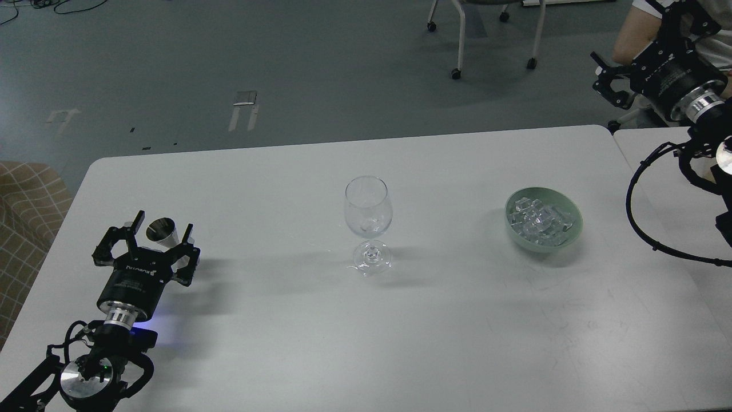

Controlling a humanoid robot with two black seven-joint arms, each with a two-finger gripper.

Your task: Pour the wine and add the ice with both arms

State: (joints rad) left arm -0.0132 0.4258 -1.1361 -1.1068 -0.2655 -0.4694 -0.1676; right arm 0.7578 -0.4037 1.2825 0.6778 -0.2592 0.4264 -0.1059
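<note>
— Lower left of the frame, nearest the lens: what was the left gripper [150, 247] doing?

— It lay low over the white table [297, 343], fingers spread wide around a small metal cup [162, 231] that stood between them. Whether they touched it could not be told.

— And the right gripper [607, 86]?

— Raised at the upper right, off the table; its fingers appeared parted and held nothing.

— Where were the task's things?

— The wine glass [368, 220] stood at centre, the green bowl [565, 213] of ice [537, 220] to its right. No wine was discernible.

— How to do the step well?

— Probably by closing squarely on the cup and lifting it level before tipping.
</note>
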